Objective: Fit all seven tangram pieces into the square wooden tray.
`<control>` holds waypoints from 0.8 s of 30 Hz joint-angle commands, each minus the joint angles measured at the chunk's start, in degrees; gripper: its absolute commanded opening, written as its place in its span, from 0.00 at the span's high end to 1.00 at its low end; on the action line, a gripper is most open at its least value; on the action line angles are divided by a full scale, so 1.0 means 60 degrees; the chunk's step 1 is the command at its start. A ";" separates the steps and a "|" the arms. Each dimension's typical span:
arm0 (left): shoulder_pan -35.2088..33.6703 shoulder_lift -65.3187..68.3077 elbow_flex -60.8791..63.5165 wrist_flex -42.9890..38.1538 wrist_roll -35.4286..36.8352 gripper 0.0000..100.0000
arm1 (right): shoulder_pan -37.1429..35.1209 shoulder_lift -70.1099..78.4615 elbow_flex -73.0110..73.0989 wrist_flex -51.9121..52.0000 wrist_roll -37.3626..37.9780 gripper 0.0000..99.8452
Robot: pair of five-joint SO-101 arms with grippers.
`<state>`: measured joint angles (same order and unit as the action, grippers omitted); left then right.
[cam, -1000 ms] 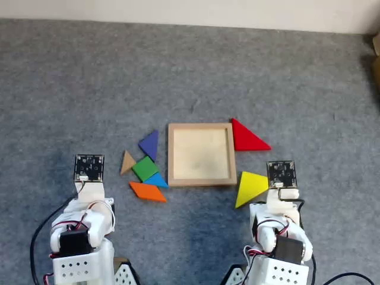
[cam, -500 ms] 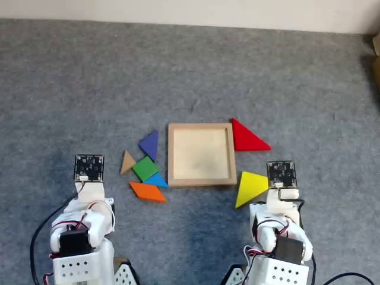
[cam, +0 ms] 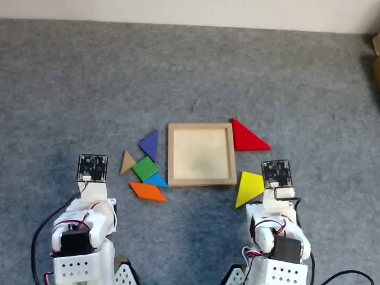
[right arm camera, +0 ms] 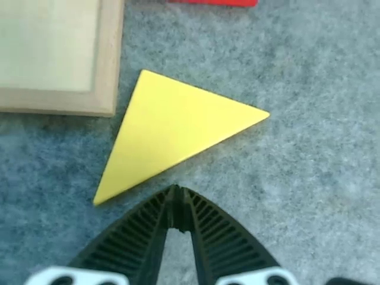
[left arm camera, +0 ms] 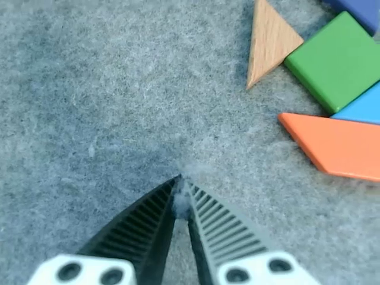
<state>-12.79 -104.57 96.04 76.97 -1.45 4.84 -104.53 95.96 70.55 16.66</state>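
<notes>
The square wooden tray (cam: pixel 200 126) lies empty at the table's middle. Left of it cluster a dark blue triangle (cam: pixel 149 144), a tan wooden triangle (cam: pixel 126 162), a green square (cam: pixel 144 168), a light blue triangle (cam: pixel 157 180) and an orange parallelogram (cam: pixel 148 190). A red triangle (cam: pixel 246 138) touches the tray's far right corner. A yellow triangle (cam: pixel 249 187) lies off its near right corner. My left gripper (left arm camera: pixel 181 181) is shut and empty over bare carpet, short of the tan triangle (left arm camera: pixel 270 38) and orange parallelogram (left arm camera: pixel 335 145). My right gripper (right arm camera: pixel 176 191) is shut and empty, its tips at the yellow triangle's (right arm camera: pixel 172 133) near edge.
Grey carpet covers the whole table, with wide free room beyond the tray and to both sides. The left arm's wrist (cam: pixel 92 169) and the right arm's wrist (cam: pixel 276 174) stand near the front edge. A brown object (cam: pixel 376 44) sits at the far right edge.
The right arm's wrist has shifted slightly left toward the yellow triangle. The left arm's wrist has shifted slightly right. No piece has moved.
</notes>
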 commanded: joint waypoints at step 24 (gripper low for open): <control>0.0139 -0.0110 0.0183 0.0000 -0.0044 1.00 | 0.0828 0.1443 -0.4081 -0.2645 0.1055 0.96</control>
<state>-12.79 -104.57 96.04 76.97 -1.45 12.66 -102.42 81.19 54.37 23.96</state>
